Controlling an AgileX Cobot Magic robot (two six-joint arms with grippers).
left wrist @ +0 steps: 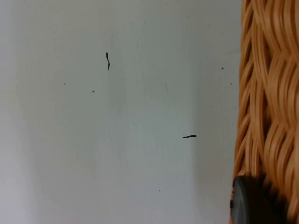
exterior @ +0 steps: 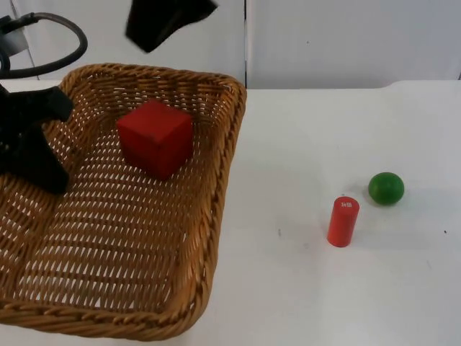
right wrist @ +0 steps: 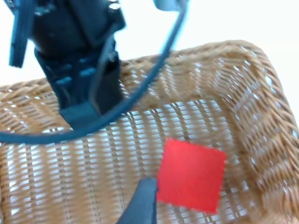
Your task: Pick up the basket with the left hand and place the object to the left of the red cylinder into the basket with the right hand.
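Red cube [exterior: 155, 137] lies inside the woven wicker basket [exterior: 216, 216]; left hand [exterior: 32, 155] grips its rim, so hold level. Right hand [exterior: 167, 20] above: not holding the cube, how far open unclear.

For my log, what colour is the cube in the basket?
Red; the cube shows best in the top view.

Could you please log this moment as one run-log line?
left end effector: shut on basket rim | right end effector: above basket | red cube: in basket | red cylinder, green ball: on table
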